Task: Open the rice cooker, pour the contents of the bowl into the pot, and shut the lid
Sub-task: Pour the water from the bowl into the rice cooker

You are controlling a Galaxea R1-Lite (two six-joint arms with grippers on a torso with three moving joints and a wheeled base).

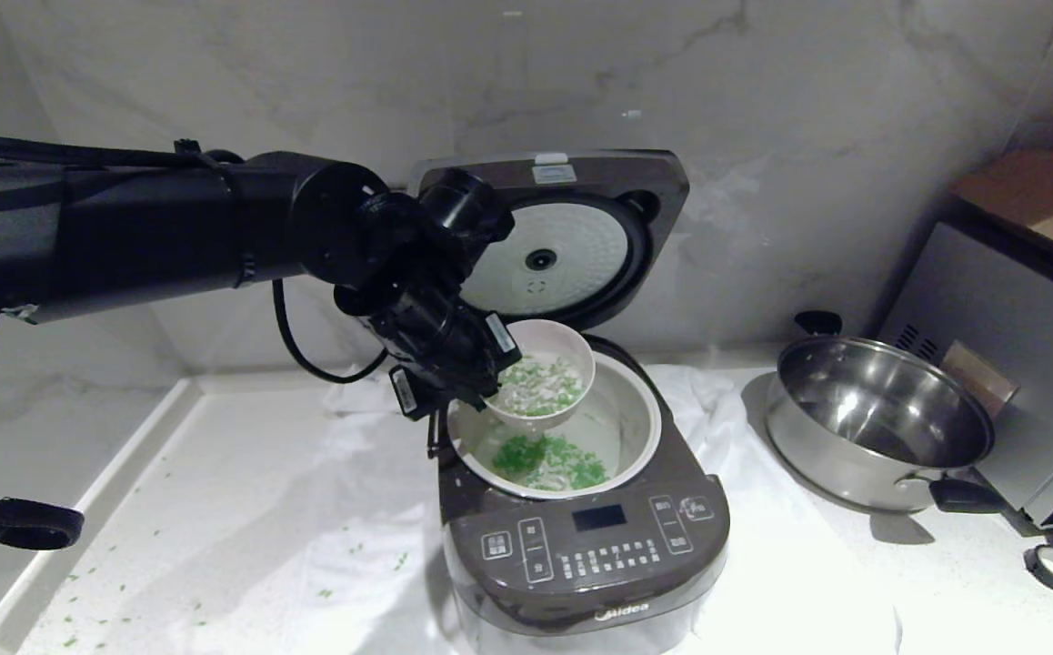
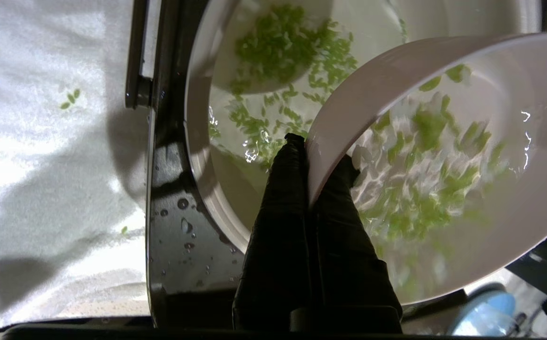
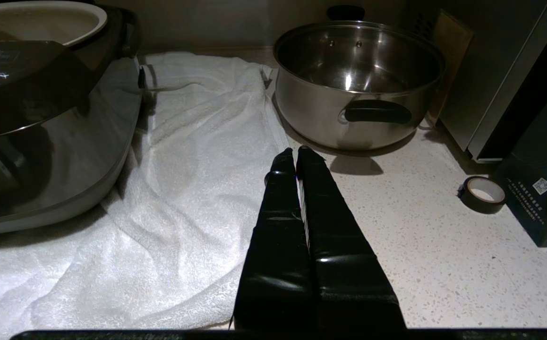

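Now, bowl (image 1: 545, 382): tilting over the pot (image 1: 631, 428), white inside, carrying green and white bits (image 2: 415, 189).
Left gripper (image 2: 309, 156): pinching the bowl's rim.
Right gripper (image 3: 294, 156): idling, fingers together.

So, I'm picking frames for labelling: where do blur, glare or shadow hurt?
Left wrist view: the green and white contents smear inside the tilted pink bowl. Head view: glare whitens the white towel. Right wrist view: dim, the dark brown rice cooker in shadow.

Our small pink bowl (image 1: 552, 364) tips over the open dark brown rice cooker (image 1: 581, 546).
Pinched at its rim in our left gripper (image 2: 309, 156), it spills green bits (image 2: 415, 189) into the pale round pot (image 1: 640, 437) just below; the hinged lid (image 1: 572, 236) stands upright behind.
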